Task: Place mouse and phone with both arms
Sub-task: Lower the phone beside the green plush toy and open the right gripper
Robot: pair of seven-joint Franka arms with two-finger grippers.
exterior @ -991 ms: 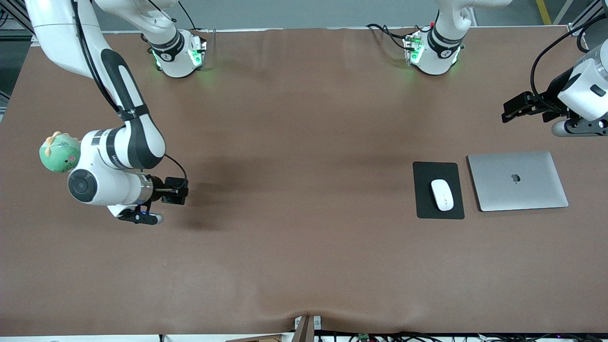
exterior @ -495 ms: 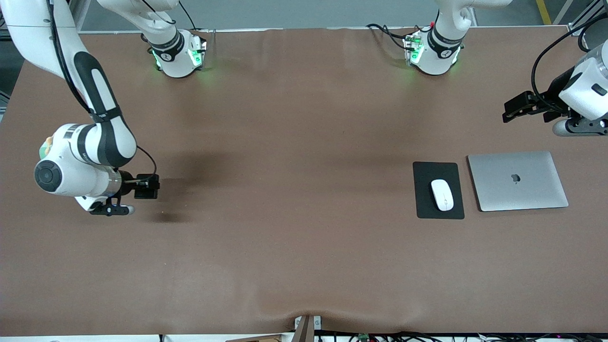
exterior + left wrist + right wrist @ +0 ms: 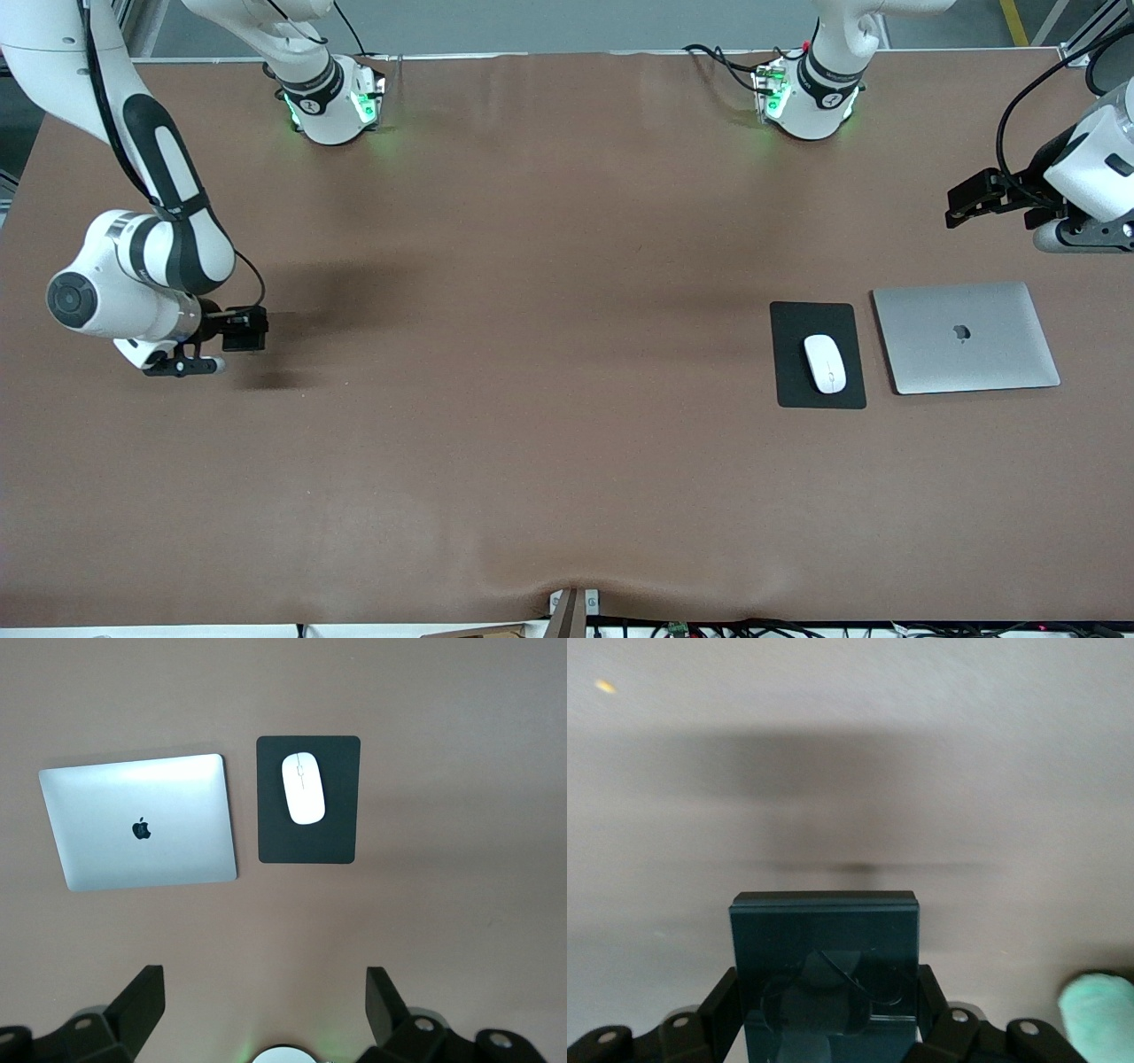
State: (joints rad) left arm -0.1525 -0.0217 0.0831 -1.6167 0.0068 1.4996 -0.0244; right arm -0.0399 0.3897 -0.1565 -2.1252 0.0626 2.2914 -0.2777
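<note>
While the right gripper [image 3: 252, 329] hangs at middle left of the front frame over the bare brown worktop [image 3: 532, 443] toward the right arm's end, its fingers are clamped on the small glossy black rectangular phone [image 3: 824, 970] – slab fills the lower centre of the right wrist frame, a dark shadow on the worktop under it. A pale green soft thing [image 3: 1099, 1014] shows at that frame's lower right corner. Left gripper [image 3: 970, 202] sits at upper right of the front frame, fingers [image 3: 142, 1001] spread wide, holding nothing. Small white oval mouse [image 3: 824, 363] lies on a flat matte black mouse pad [image 3: 793, 385], right of centre, just beside a closed silver laptop [image 3: 966, 337] – pad and laptop apart.
</note>
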